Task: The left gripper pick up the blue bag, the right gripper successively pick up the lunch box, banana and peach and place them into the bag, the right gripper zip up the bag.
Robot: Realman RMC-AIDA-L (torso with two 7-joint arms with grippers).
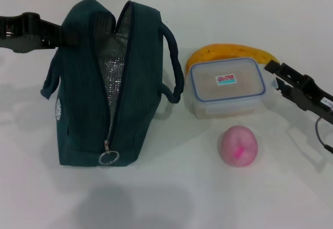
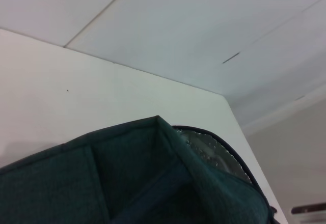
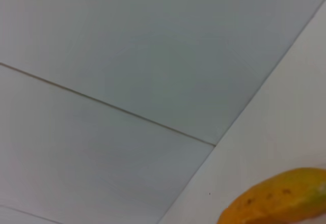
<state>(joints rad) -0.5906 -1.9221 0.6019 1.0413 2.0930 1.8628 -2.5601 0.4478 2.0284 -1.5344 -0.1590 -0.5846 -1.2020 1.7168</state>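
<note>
the left gripper (image 1: 58, 37) is reaching in from the far left and meeting the far left corner of the bag (image 1: 86, 99); its fingertips are hiding against the fabric, and its jaws are nearly closed, but i cannot tell whether they are gripping anything. one bag is sitting on the white table (image 1: 171, 198), left of centre, with its zip running open along the top and silver lining (image 1: 115, 65) showing in the gap. a small round white logo (image 1: 59, 107) is showing on its left side, too small to read. one metal ring pull (image 1: 109, 157) is hanging at the near end of the zip. two loop handles are showing, one on the left (image 1: 50, 80) and one on the right (image 1: 174, 62). in the left wrist view the bag's far corner (image 2: 153, 183) is filling the near part.

right of the bag, one lunch box (image 1: 227, 87) is lying flat with its lid on; a small red-and-teal sticker (image 1: 226, 79) is sitting on top, its writing unreadable. one banana (image 1: 231, 52) is curving just behind the box on the far side, touching or nearly touching it. one peach (image 1: 239, 145) is resting near the box, on the near side, apart from it.

the right gripper (image 1: 281, 78) is hovering just right of the box, its jaws standing apart and holding nothing. the right wrist view is catching only the banana's end (image 3: 277, 196).
</note>
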